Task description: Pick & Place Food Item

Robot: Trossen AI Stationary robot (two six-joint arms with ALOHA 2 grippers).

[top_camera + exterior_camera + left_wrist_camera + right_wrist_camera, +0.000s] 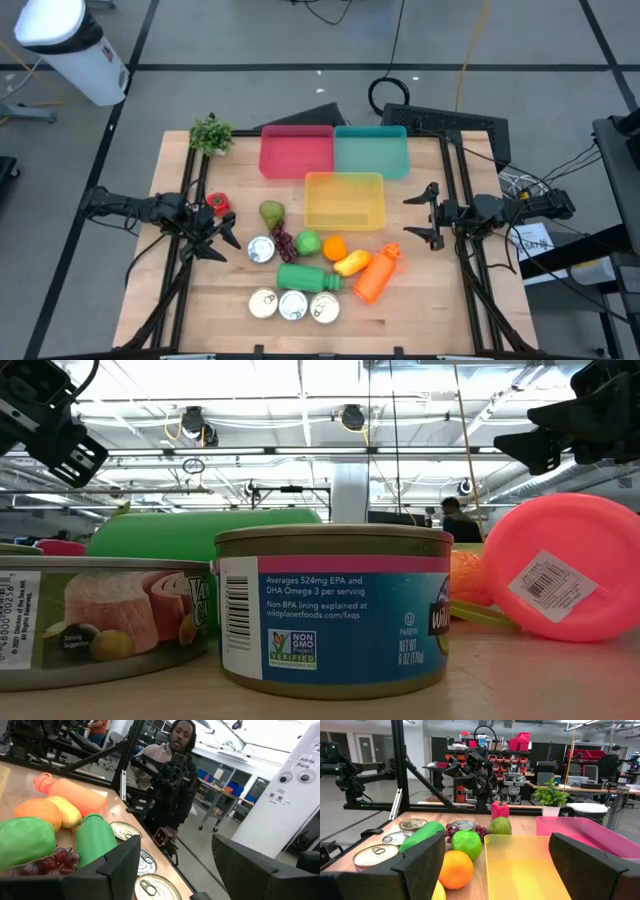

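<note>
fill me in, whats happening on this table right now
A two-armed robot is set up to sort toy food, but nothing is held yet. The left gripper hangs open at the left of the pile, near the red pepper and pear. The right gripper waits open beside the yellow bin, which is empty like the pink bin and teal bin. Cans, grapes, an orange, and green and orange bottles lie on the wooden table.

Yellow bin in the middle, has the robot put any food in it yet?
Not yet. The clear yellow plastic bin looks empty. Both hands are open and hold nothing: left hand by the red pepper, right hand beside the bin. All the food is left on the wooden table.
</note>
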